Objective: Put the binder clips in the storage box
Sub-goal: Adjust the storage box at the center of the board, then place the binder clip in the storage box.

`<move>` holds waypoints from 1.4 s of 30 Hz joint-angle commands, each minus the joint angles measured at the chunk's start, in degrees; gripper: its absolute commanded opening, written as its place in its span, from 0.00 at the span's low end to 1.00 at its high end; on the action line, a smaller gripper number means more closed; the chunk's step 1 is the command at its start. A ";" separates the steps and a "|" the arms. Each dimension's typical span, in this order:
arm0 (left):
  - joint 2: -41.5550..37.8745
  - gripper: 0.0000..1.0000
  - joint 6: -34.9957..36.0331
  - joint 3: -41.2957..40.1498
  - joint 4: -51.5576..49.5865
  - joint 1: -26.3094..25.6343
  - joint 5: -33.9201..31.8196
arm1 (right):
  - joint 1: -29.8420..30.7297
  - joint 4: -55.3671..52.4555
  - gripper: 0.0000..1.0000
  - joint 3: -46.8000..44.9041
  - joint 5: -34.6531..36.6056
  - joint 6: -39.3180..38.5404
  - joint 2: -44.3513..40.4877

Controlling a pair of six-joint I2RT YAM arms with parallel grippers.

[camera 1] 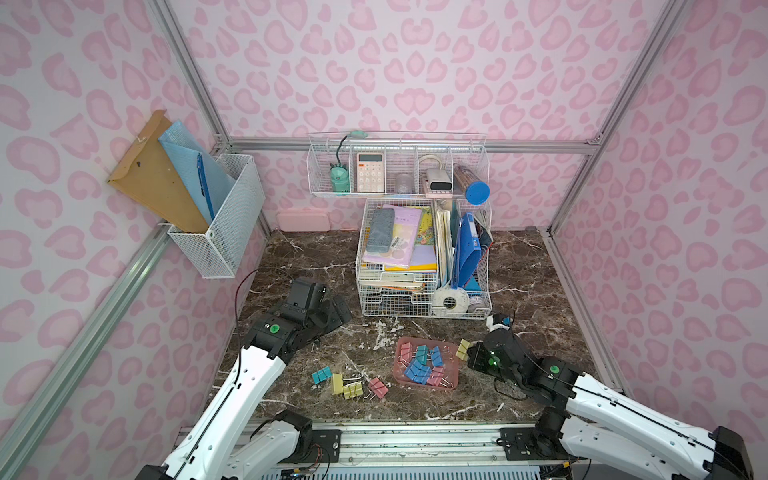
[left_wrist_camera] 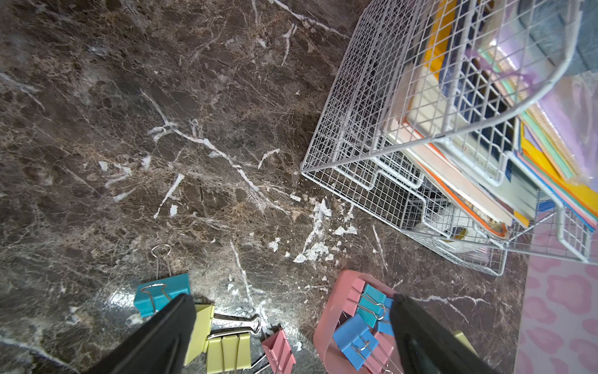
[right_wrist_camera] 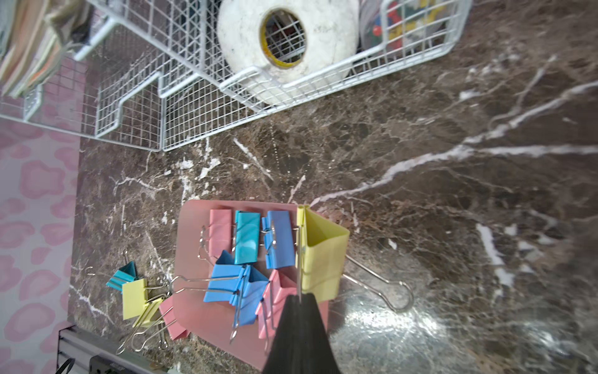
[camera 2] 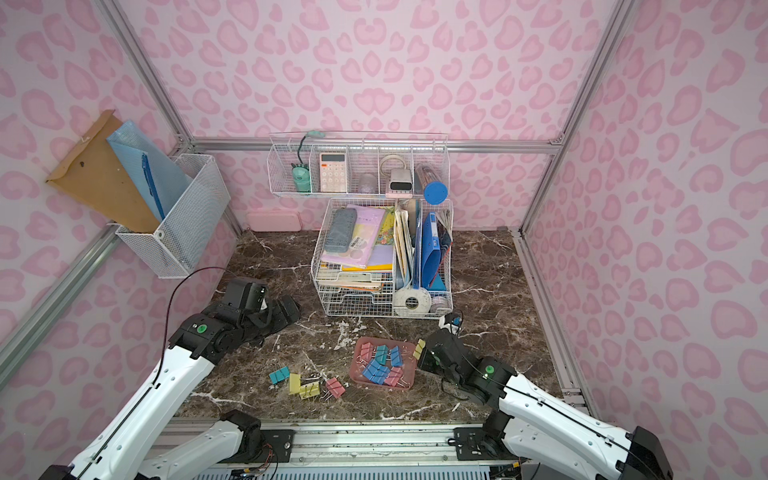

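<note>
Right gripper: the black fingers are pressed flat together and pinch one thin silver wire handle of the held yellow clip.
Held yellow clip: folded sheet metal with a triangle shape. It hangs at the right rim of the storage box, and its second wire loop sticks out over the table.
Left gripper: the jaws stand wide apart with nothing between them. It is over the table, to the left of the wire rack.
Storage box: a shallow tray of translucent pinkish-red plastic with rounded corners. It lies flat on the table in front of the wire rack.
Clips in the box: several, in blue, teal and pink, in a loose heap with their wire handles crossing.
Loose clips: four lie on the table left of the box, one teal, two yellow and one pink. The two yellow ones touch.
Table: a glossy dark brown marble pattern with white veins.
Wire rack: a white metal grid holding stacked papers and a white tape roll.
</note>
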 commanded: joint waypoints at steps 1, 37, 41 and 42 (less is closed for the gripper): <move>0.04 0.99 0.04 0.24 0.71 0.09 0.33 | -1.03 -2.32 0.00 0.76 -0.74 -2.59 2.01; -1.99 0.99 1.45 -0.59 -1.05 0.09 -1.48 | 0.59 11.33 0.00 9.53 -12.32 -11.43 22.36; -1.67 0.99 1.86 -0.34 -3.00 0.09 -1.48 | 1.79 10.34 0.00 12.10 -10.74 -11.56 26.67; -1.52 0.99 2.34 -0.21 -4.18 0.09 -1.39 | 2.05 10.30 0.01 12.72 -10.41 -11.69 27.79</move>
